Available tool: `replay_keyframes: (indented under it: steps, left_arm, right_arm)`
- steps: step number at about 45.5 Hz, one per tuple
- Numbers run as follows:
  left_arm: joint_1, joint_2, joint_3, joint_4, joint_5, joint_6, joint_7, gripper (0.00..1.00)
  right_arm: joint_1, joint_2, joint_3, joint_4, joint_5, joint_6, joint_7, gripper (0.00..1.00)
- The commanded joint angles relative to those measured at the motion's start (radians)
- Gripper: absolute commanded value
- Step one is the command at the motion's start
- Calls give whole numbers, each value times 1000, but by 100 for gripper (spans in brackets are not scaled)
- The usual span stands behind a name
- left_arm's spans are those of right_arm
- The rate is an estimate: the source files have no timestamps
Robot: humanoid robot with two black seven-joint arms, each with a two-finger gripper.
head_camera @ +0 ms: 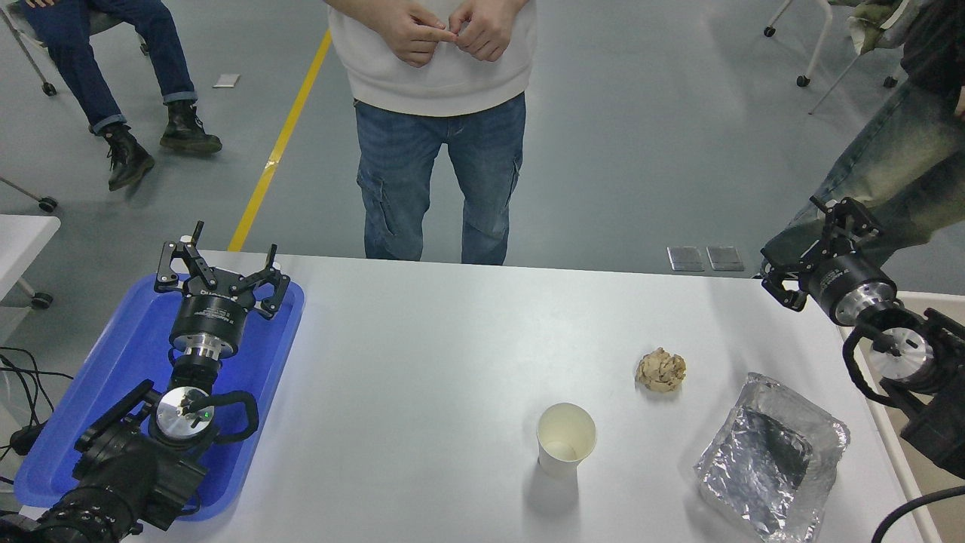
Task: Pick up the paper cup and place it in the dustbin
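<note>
The paper cup [566,439] stood upright on the white desk [422,362], to the left of a crumpled tan paper ball [661,370] and a crinkled foil tray [773,456]. The left tool [223,273] hung spread over a blue tray [113,377]; the right tool [810,253] hovered off the desk's far right corner.

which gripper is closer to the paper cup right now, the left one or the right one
Right, though not by much. The right gripper hangs off the table's far right edge, up and right of the cup. The left gripper sits over the blue tray, far to the cup's left.
</note>
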Motion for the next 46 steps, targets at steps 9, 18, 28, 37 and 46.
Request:
replay_keyframes:
  steps: [9,18,28,37,46]
  left_arm:
    - [0,2,6,0,0,1,-1,100]
    - [0,3,9,0,0,1,-1,100]
    - [0,3,11,0,0,-1,-1,100]
    - [0,3,11,0,0,1,-1,100]
    - [0,5,12,0,0,1,-1,100]
  right_arm:
    - [1,0,-5,-4,-2,2,0,100]
    - [-2,2,-9,9,-9,-1,0,100]
    - [30,-23,-23,58,-37,-2,-2,100]
    - [103,-143,-86,170,-130,-51,-11,100]
    - [249,-253,-242,250,-209,-65,-12,100]
